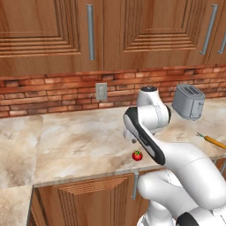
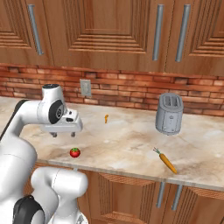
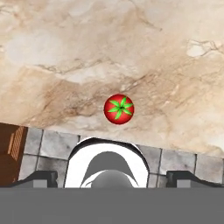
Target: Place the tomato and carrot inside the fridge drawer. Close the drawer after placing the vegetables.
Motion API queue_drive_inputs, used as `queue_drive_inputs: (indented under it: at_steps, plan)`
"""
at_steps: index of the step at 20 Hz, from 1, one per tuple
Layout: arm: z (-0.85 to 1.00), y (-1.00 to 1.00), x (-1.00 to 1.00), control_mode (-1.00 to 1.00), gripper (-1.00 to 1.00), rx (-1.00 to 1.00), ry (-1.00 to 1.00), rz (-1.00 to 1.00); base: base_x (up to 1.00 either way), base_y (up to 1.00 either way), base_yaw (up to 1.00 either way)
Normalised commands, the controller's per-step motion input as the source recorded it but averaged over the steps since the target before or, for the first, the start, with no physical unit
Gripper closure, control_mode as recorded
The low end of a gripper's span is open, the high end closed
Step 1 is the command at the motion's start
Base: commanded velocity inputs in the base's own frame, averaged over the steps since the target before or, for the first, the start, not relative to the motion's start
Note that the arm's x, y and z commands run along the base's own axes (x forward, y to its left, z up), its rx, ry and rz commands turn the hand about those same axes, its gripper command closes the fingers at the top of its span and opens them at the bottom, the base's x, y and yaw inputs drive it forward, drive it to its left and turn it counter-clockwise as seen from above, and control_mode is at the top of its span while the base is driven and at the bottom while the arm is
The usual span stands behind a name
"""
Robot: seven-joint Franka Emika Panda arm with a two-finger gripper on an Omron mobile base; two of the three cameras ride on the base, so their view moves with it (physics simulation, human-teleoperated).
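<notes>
Tomato (image 1: 137, 155) sits on the worktop (image 1: 88, 137), close to the front edge. It is small, round and red, with a green leafy top. In the hand view the tomato (image 3: 119, 109) is seen from above, and its green star of leaves faces up. Nothing is touching it.

The claw (image 2: 62, 134) hangs in the air above the worktop, a little behind the tomato (image 2: 75, 152) and to its left in the right base view. It points down. Its two fingers stand wide apart, and it holds nothing. In the hand view one dark fingertip (image 3: 37, 178) shows low on each side, far from the other one.

The carrot (image 2: 166, 161) lies flat on the worktop, well away from the tomato, off to the right. It is thin and orange, with a bit of green at one end. It also lies near the front edge. In the left base view the carrot (image 1: 213, 141) shows at the right side.

A grey toaster (image 2: 169, 113) stands behind the carrot, near the brick wall (image 2: 127, 89). A small orange thing (image 2: 106, 118) lies farther back on the worktop; it is too small to tell what it is. Brown cupboards (image 1: 57, 31) hang above the wall.
</notes>
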Motion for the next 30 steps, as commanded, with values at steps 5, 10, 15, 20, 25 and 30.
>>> queue_drive_inputs:
  at_steps: [5,10,15,20,25,30]
  plan:
    - [-0.56,0.10,0.09,-1.00,-1.00,-0.02,0.00,0.01,0.00,0.00,0.00]
    - [-0.43,0.03,0.01,-1.00,-1.00,-0.01,0.02,0.00,0.00,0.00,0.00]
    - [-0.41,-0.02,0.17,-1.00,-1.00,0.01,0.00,0.00,0.00,0.00,0.00]
    - [-0.41,-0.02,0.33,-1.00,-1.00,0.04,0.00,0.00,0.00,0.00,0.00]
    - [-0.22,-0.10,0.31,-1.00,-1.00,0.05,0.00,0.00,0.00,0.00,0.00]
    - [-0.20,-0.16,0.31,-1.00,-1.00,0.05,0.00,0.00,0.00,0.00,0.00]
